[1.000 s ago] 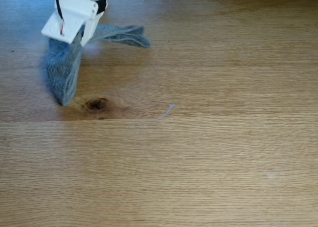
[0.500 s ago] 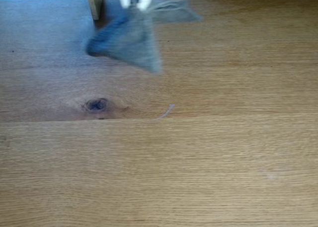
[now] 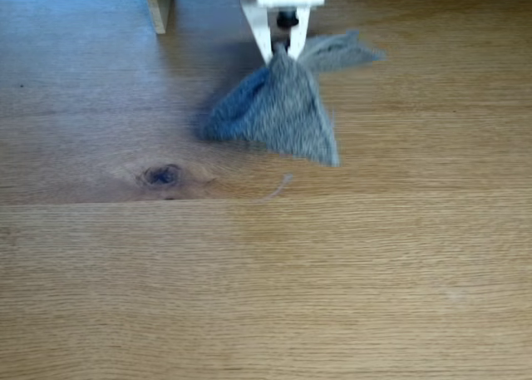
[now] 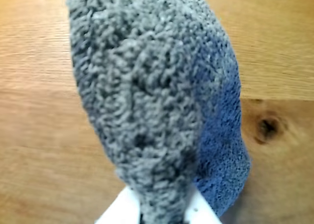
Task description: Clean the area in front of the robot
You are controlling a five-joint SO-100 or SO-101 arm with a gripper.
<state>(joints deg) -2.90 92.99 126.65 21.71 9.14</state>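
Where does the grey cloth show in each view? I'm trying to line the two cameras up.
Fixed view: the grey terry cloth hangs from the gripper at upper centre, above the wooden tabletop.
Wrist view: the cloth fills the middle, pinched between the white fingertips at the bottom edge.
Shared landmark: the dark knot, at right in the wrist view.

We see a light oak tabletop (image 3: 349, 272) with a plank seam, a dark knot (image 3: 161, 175) and a pale smear (image 3: 283, 183); a wooden post (image 3: 158, 4) stands at its far edge.
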